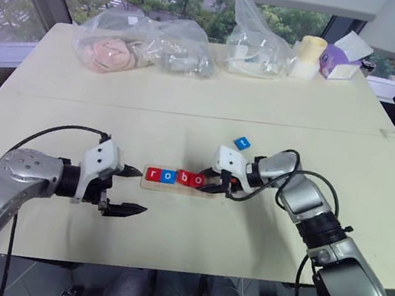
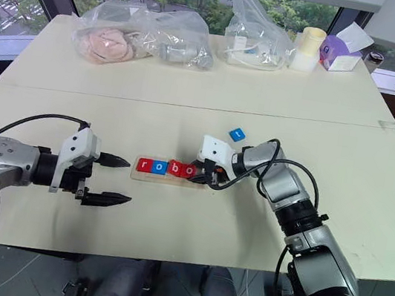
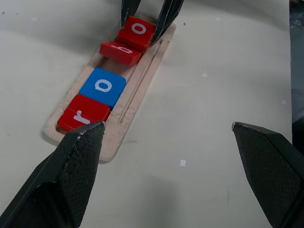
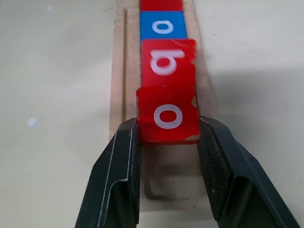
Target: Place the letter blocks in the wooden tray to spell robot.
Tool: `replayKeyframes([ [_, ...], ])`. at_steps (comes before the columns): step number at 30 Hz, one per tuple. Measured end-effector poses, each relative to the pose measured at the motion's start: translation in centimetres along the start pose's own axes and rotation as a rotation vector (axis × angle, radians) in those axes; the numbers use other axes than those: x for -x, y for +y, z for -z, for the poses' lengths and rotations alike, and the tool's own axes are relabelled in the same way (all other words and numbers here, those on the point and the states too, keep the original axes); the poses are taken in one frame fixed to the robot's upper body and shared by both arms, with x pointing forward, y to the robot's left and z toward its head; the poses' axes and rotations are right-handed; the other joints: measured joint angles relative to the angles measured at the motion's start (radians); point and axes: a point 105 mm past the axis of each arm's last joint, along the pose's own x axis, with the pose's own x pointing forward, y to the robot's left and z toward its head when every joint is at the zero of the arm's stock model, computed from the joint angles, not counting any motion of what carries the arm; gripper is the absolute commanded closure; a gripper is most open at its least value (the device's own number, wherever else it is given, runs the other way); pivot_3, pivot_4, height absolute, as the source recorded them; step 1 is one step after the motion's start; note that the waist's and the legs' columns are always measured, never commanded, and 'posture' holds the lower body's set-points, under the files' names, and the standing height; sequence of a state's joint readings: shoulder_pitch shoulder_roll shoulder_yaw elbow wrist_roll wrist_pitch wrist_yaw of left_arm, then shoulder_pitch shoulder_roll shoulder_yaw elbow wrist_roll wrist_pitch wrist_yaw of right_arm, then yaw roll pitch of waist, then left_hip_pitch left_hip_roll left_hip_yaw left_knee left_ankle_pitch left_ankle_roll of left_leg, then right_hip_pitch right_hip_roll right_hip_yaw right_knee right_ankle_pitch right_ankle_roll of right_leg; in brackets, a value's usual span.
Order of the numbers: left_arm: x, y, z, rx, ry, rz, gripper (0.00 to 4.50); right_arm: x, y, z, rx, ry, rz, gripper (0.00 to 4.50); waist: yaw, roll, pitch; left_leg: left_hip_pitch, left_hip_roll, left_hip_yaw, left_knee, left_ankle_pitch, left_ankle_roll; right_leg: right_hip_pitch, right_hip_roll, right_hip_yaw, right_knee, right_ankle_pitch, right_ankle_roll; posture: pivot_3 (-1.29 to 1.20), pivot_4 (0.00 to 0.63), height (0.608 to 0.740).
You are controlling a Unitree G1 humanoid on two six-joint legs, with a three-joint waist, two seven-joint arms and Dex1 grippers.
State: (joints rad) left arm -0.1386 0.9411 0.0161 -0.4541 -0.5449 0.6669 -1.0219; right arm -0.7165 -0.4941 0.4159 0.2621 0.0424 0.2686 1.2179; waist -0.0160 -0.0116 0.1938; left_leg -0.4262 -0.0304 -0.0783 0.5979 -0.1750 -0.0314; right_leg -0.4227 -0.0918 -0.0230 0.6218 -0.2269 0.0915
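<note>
Tiles are lined up in the long pale wooden tray (image 1: 177, 182) at mid-frame in the head views: a red "r" tile (image 1: 152, 175), a blue "o" tile (image 1: 168, 176), a red "b" tile (image 1: 184, 178), and a second red "o" tile (image 4: 167, 115) that is clamped between the black fingers of the right gripper (image 1: 212, 183) at the fourth place. In the right wrist view this red "o" is seen sitting slightly raised, its edge lapping over the "b", so it is judged not yet seated flat.

The tray's long axis runs left to right across the pale worktop (image 1: 188, 109), and one empty slot is left at its right end, under the right gripper.

The last piece, a small blue square tile (image 1: 241, 143) taken to be the "t", lies loose on the worktop just up and right of the tray's right end. It is close beside the right gripper and well apart from the left gripper (image 1: 130, 191), which is held wide apart and empty just off the tray's left end. The right arm is judged the nearer one for that pickup.
</note>
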Motion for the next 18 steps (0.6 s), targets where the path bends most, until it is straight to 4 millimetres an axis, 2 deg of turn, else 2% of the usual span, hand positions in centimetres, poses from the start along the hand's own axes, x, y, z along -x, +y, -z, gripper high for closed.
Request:
replayKeyframes([
  [18, -0.3, -0.06, -0.02, 0.002, -0.012, 0.002, 0.0, 0.16, -0.23, -0.2, -0.014, -0.018, 0.014, 3.37, 0.0, 0.0, 0.0, 0.0, 0.0, 0.0, 0.0, 0.0, 0.0, 0.0, 0.0, 0.0, 0.002, 0.0, 0.0, 0.0, 0.15, 0.74],
])
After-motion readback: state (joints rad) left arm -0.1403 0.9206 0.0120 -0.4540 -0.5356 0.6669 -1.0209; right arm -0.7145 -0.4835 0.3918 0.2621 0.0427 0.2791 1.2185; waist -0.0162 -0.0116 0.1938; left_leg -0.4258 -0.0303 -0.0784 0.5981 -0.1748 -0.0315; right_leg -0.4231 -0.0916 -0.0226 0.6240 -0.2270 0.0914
